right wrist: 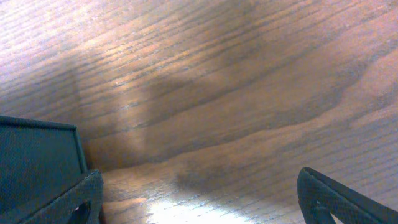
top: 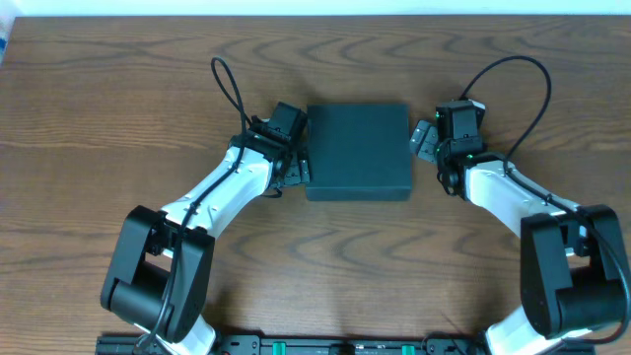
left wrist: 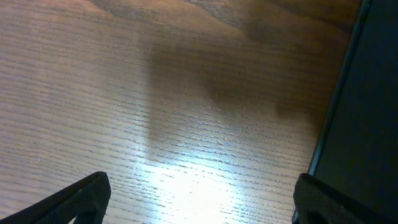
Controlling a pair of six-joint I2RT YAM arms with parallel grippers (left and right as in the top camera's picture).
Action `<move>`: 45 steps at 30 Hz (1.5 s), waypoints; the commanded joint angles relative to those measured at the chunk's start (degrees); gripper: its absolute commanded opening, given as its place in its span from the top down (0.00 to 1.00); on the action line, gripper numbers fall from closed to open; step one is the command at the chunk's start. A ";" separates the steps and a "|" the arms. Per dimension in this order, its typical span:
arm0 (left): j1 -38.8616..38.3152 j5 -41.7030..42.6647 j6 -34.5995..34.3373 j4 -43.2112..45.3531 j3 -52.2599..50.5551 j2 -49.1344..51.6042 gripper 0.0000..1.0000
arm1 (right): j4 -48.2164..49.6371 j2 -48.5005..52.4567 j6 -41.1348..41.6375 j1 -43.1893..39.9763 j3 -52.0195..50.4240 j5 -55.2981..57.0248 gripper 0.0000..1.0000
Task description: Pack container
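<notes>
The container [top: 358,152], a dark square box, is seen on the wooden table [top: 118,89] a little toward 12 o'clock from the table's middle, with its top presented as one flat, unbroken dark surface. The left gripper [top: 297,163] is placed at the container's 9 o'clock side, just beside that wall, and the right gripper [top: 424,141] at its 3 o'clock side, just beside the opposite wall; whether either is touching the box cannot be told. In the left wrist view, the two dark fingers [left wrist: 81,198] are seen spread wide apart, with only bare wood grain between them, and the container's wall is seen rising at 3 o'clock, just above the finger on that side. In the right wrist view, the fingers [right wrist: 333,196] are likewise held well apart over bare table, and a corner of the container is seen at 8 o'clock, just beside the finger on that side. Nothing is gripped by either arm. A black cable [top: 229,87] is looped above the left arm toward 11 o'clock, and another cable [top: 527,74] is arched above the right arm toward 1 o'clock.
</notes>
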 commanded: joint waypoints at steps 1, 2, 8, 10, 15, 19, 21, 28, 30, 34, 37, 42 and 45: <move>-0.20 -0.31 -0.15 0.92 1.03 -0.63 0.05 | -0.44 -0.02 0.70 2.64 0.22 -4.39 0.01; -0.09 -0.48 -0.15 1.05 1.03 -0.63 0.05 | -0.83 -0.02 0.68 2.78 0.22 -4.37 0.01; -0.09 -1.66 0.20 0.96 1.03 -0.63 0.05 | -2.03 -0.02 0.66 3.04 0.22 -3.91 0.01; -0.09 -1.75 0.17 0.55 1.03 -0.63 0.05 | -1.84 -0.02 0.66 3.04 0.22 -3.74 0.01; -0.07 -4.00 -0.04 0.37 1.03 -1.97 0.04 | -1.60 -0.02 0.63 2.97 0.22 -3.50 0.01; -0.04 -6.49 0.57 0.04 1.05 -7.41 0.04 | -2.60 -0.57 -0.15 3.04 1.31 -3.54 0.01; -0.04 -7.63 2.08 -0.04 1.05 -10.95 0.05 | -3.80 -2.29 -1.09 3.04 2.16 -3.19 0.01; -0.04 -8.81 3.28 -0.48 1.03 -18.71 0.05 | -7.48 -12.61 -5.49 2.80 2.47 2.10 0.01; -0.04 -9.01 3.23 -1.73 1.03 -18.71 0.05 | -8.74 -13.46 -5.90 2.54 2.47 2.12 0.01; -0.02 -15.98 3.23 -2.27 -1.44 -16.96 0.04 | -10.95 -12.74 -5.86 1.68 2.45 2.14 0.01; 0.02 -14.82 3.23 1.42 -5.25 -14.51 0.05 | -10.80 -12.57 -5.81 1.60 2.45 2.29 0.01; 0.00 -13.00 3.21 6.01 -8.66 -9.53 0.05 | -9.14 -10.40 -5.84 0.92 2.45 2.29 0.01; 0.00 -11.17 3.21 7.15 -8.66 -7.67 0.05 | -8.44 -7.67 -5.79 0.68 2.45 2.25 0.01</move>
